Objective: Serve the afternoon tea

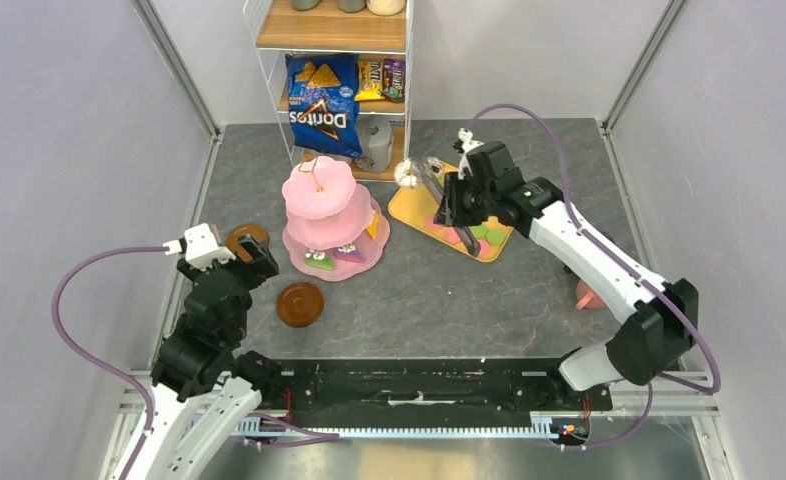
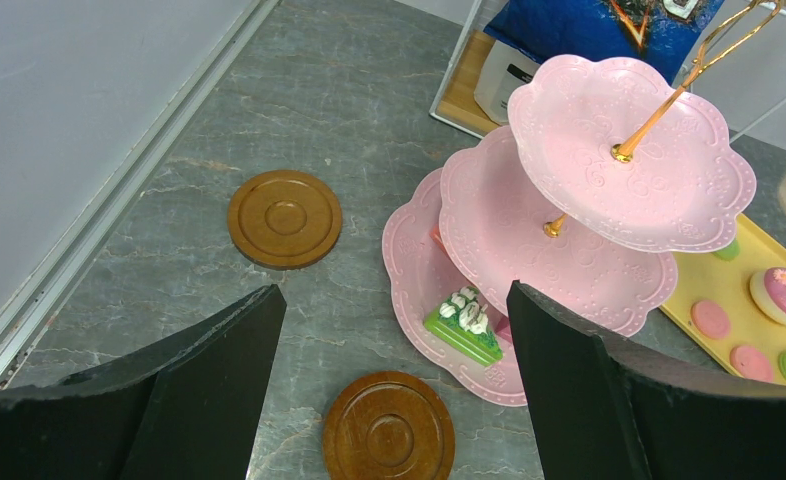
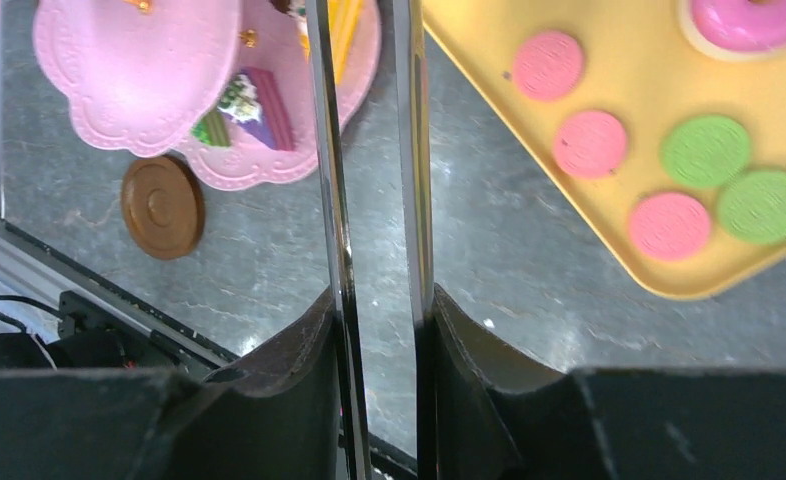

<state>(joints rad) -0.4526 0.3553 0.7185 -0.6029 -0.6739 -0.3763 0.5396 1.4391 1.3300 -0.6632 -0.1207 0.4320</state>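
Grey stone tabletop [image 1: 489,300], pink 3-tier stand [image 1: 317,190] left of its centre.
We log left gripper [image 2: 391,295] spread wide near 2 brown saucers [image 2: 285,218]; right gripper [image 3: 381,300] clenches metal tongs [image 3: 414,150] by the yellow tray [image 3: 629,60] of macarons [image 3: 589,143]; cake slices [image 2: 464,325] sit on the bottom tier.

Behind right arm [image 1: 609,262], pink mug [image 1: 584,297] mostly hidden; tongs [image 3: 327,150] tips cut off at top edge.
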